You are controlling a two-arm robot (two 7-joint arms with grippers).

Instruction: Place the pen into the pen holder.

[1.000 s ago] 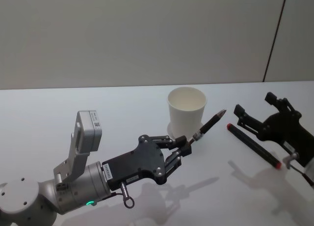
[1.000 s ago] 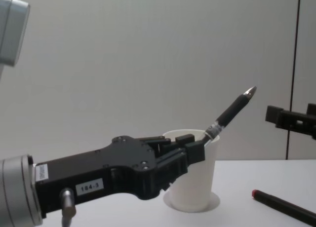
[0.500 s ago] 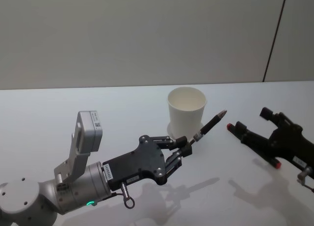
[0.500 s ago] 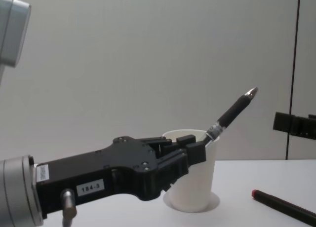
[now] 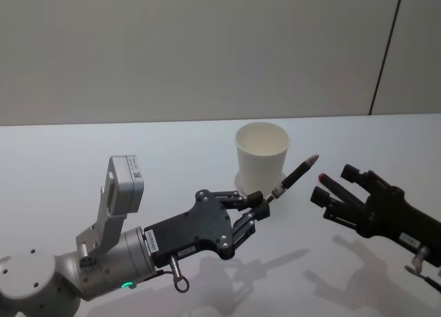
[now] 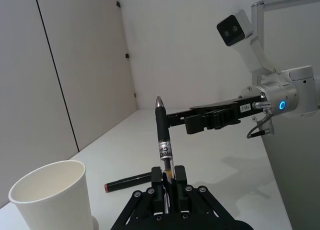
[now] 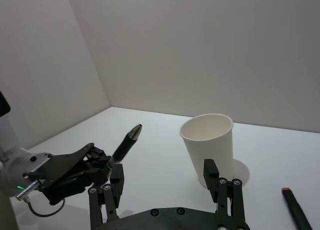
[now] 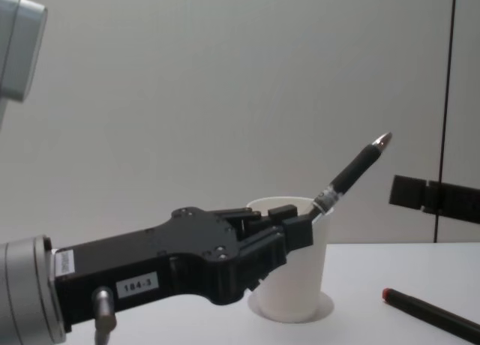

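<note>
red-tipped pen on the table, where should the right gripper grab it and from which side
Take the red-tipped pen at mid-barrel, coming straight down and closing across its width. It lies flat on the table, long and thin, so only its two long sides are free. The right gripper is open close by.

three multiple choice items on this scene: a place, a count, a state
1. The red-ended black pen is: A inside the white paper cup; B lying on the white table; C standing upright.
2. Pens in view: A two; B one; C four.
3. The left gripper is: A open and empty; B resting on the table; C shut on the silver-tipped black pen.
B: it lies flat, below the open right gripper. A: one held, one lying. C: it clamps the pen's lower end beside the cup.
</note>
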